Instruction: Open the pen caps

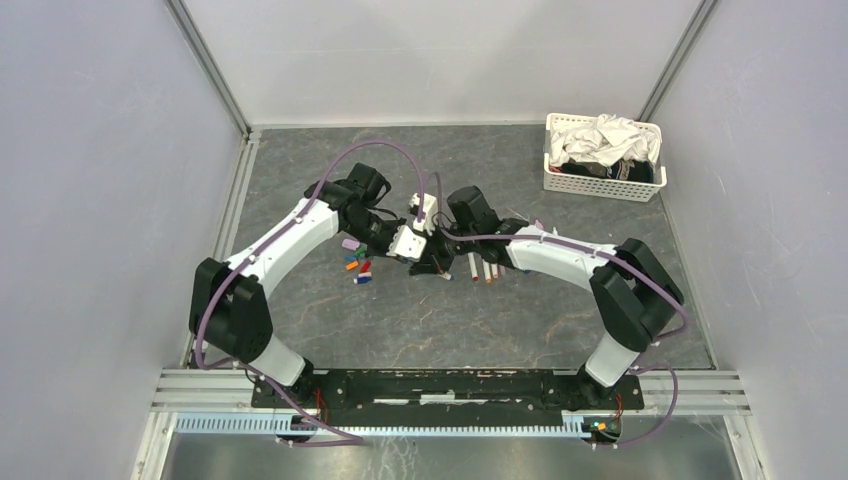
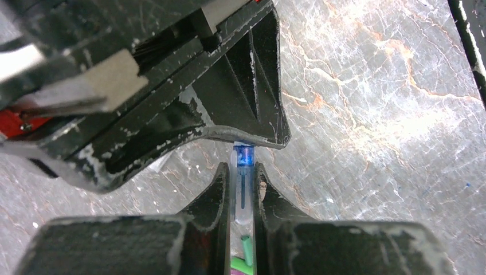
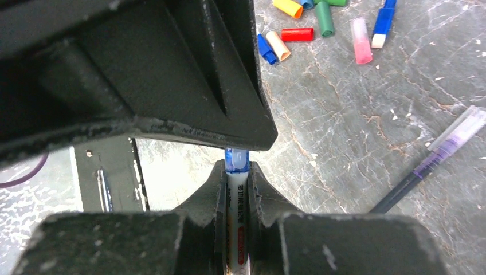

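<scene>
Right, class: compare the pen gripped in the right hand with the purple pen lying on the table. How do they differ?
The white-barrelled pen is clamped between the right hand's fingers; the purple pen lies free on the table. The held one is white with red print and a blue end; the loose one is translucent purple, dark toward one end. Both are thin pens.

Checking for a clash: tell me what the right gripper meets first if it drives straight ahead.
The left gripper, closed on the pen cap, just beyond the pen the right gripper holds; gap unclear.
</scene>
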{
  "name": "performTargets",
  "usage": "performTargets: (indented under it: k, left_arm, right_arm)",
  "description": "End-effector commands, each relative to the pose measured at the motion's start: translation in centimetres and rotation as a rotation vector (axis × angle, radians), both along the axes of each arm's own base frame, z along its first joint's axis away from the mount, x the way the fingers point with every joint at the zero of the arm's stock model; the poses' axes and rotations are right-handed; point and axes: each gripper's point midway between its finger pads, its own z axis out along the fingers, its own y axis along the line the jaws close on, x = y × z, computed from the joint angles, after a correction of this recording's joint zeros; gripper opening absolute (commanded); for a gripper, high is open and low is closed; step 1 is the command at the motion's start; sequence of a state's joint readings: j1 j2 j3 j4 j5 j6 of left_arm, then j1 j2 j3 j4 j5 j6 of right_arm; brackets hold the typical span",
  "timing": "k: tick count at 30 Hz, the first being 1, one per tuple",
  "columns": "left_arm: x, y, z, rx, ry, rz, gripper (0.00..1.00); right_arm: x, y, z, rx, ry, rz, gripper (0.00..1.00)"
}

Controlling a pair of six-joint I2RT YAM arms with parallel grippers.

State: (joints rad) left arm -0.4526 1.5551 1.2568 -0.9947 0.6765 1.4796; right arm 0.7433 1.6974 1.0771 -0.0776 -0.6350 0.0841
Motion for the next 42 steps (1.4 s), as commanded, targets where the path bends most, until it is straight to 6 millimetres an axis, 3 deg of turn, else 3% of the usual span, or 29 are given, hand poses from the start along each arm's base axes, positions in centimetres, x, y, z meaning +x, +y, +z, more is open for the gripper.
performTargets:
  k: [1,4,6,11,14,20,28,31,32,36,42]
  left_arm:
    - [5.5,16.5,-2.0,0.554,-0.153,0.302,0.02]
    - [6.2,17.8,-0.8,0.531,-0.139,0.34,0.02]
    - [6.0,17.7,-0.2,0.497,-0.12,0.349,0.02]
    - [4.3,15.7,1.0,0.39,-0.093,0.335,0.02]
    - [2.6,13.5,2.1,0.275,-0.034,0.333,0.04]
    - [-1.2,9.0,2.7,0.163,0.009,0.268,0.62]
    - [-1.7,8.2,2.6,0.136,0.02,0.265,0.68]
    - [-2.8,6.4,3.4,0.035,0.065,0.258,0.95]
    - [-3.3,5.9,3.6,0.01,0.082,0.26,0.98]
    - [-5.5,4.2,3.9,-0.031,0.134,0.235,1.0]
    - [-5.8,2.4,5.0,-0.098,0.124,0.237,0.98]
  right_arm:
    - [-6.8,-9.2,-4.8,-0.29,0.289,-0.053,0.0]
    - [-7.4,-10.2,-5.1,-0.3,0.285,-0.078,0.0]
    - [-7.3,-10.2,-4.7,-0.287,0.274,-0.088,0.0]
    - [-5.8,-9.1,-2.9,-0.26,0.241,-0.097,0.0]
    - [-5.1,-7.5,-1.2,-0.221,0.227,-0.075,0.0]
    - [-5.1,-3.6,0.8,-0.202,0.2,0.022,0.0]
    - [-5.1,-1.8,2.6,-0.127,0.198,0.058,0.0]
    - [-5.2,-1.0,3.7,-0.084,0.206,0.076,0.0]
    - [-5.2,-0.6,4.0,-0.066,0.209,0.082,0.0]
    - [-4.8,0.8,5.6,0.007,0.222,0.099,0.0]
    - [-4.3,2.8,7.4,0.105,0.235,0.112,0.0]
